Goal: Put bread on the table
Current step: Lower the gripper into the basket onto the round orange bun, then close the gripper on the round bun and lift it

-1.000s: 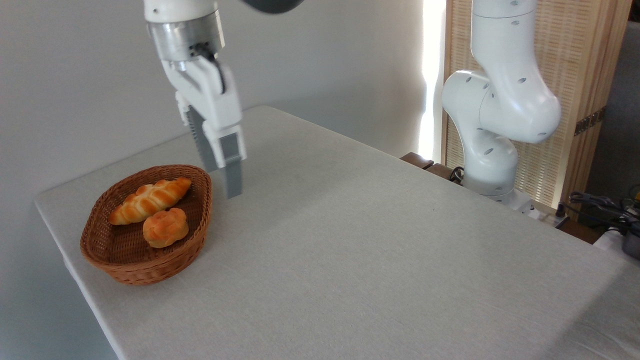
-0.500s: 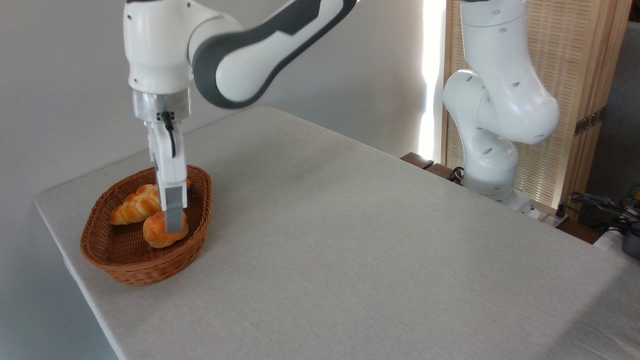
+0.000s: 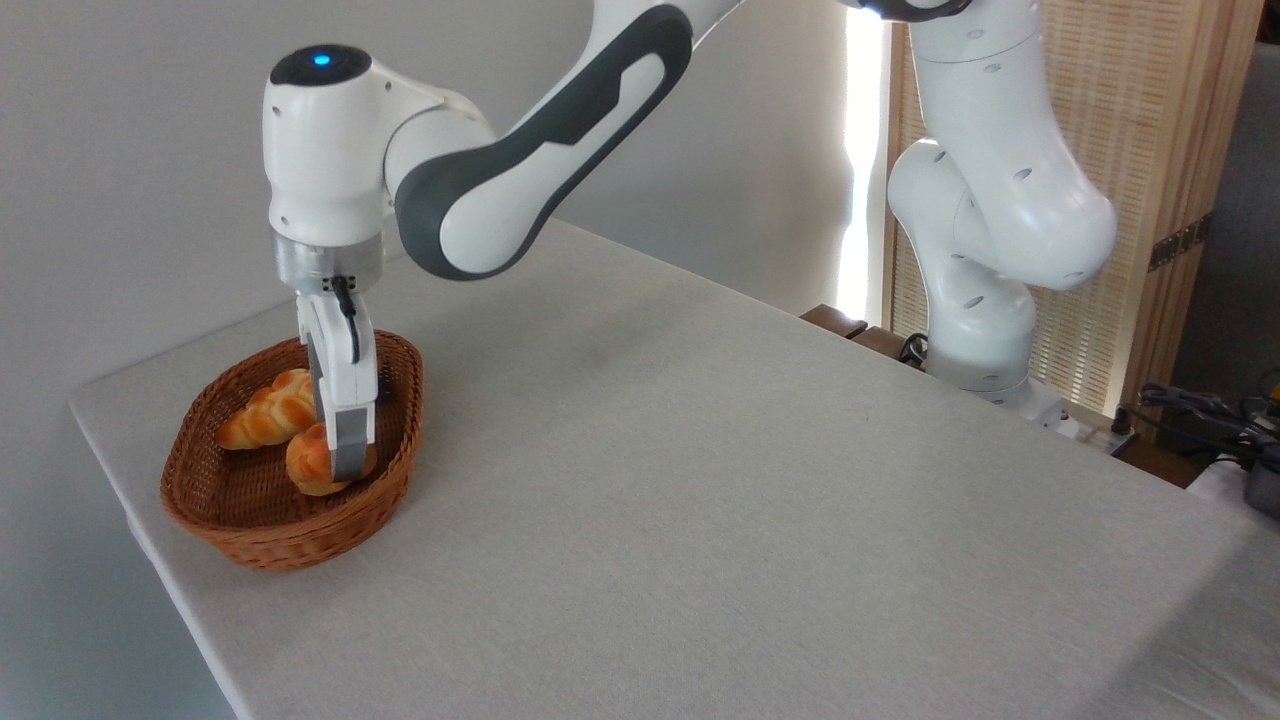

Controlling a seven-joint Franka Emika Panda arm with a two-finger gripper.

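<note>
The table (image 3: 700, 480), a wide top under plain grey-beige cloth, fills most of the view. Over its far left part reaches the white and dark grey Panda arm (image 3: 560, 130), which comes in from its base at the right, runs down and leftward, and ends in a wrist that points straight down, a blue light showing on the joint cap.

Near the table's left end sits a brown wicker basket (image 3: 270, 540). Inside it lie a long braided loaf (image 3: 262, 415) toward the back and, just in front of it and touching or nearly so, the bread (image 3: 308, 462), a small round glossy bun.

The gripper (image 3: 345, 455) hangs vertically into the basket, its near grey finger (image 3: 350, 445) lying across the front right of the bun. The other finger is only partly hidden behind the first, and the jaws stand wide open, but whether they have closed on the bun cannot be told. The bun rests low in the basket, not lifted.
</note>
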